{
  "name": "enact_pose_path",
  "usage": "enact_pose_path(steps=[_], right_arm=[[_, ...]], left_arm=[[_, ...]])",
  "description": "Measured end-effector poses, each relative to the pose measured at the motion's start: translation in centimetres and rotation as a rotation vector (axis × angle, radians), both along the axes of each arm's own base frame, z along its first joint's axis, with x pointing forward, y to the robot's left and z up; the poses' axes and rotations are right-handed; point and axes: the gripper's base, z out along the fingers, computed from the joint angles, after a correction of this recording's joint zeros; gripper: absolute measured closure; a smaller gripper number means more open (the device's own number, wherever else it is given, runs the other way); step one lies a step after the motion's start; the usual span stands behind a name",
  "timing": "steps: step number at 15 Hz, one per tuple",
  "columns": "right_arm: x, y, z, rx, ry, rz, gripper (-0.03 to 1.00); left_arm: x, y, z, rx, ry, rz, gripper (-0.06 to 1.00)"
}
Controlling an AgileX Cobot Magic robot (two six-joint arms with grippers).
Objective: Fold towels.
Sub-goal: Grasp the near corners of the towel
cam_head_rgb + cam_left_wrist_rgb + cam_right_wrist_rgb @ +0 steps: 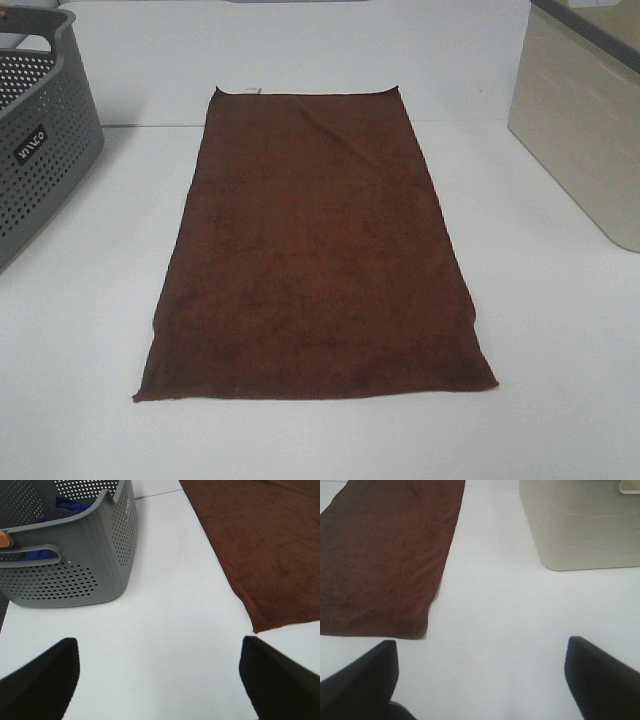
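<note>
A dark reddish-brown towel [315, 250] lies spread flat and lengthwise on the white table, with a small white tag [250, 92] at its far short edge. It also shows in the left wrist view [265, 545] and in the right wrist view [385, 550]. My left gripper [160, 680] is open and empty, hovering over bare table near the towel's near left corner. My right gripper [480, 680] is open and empty near the towel's near right corner. Neither gripper shows in the exterior high view.
A grey perforated basket [35, 140] stands at the far left; in the left wrist view [65, 555] it holds blue and dark cloth. A beige bin [585, 120] stands at the far right, also in the right wrist view [580, 525].
</note>
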Motion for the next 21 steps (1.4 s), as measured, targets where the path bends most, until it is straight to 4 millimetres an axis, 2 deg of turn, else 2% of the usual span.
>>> enact_pose_path(steps=[21], right_arm=[[0.00,0.00,0.00,0.000,0.000,0.000,0.12]], left_arm=[[0.00,0.00,0.00,0.000,0.000,0.000,0.12]])
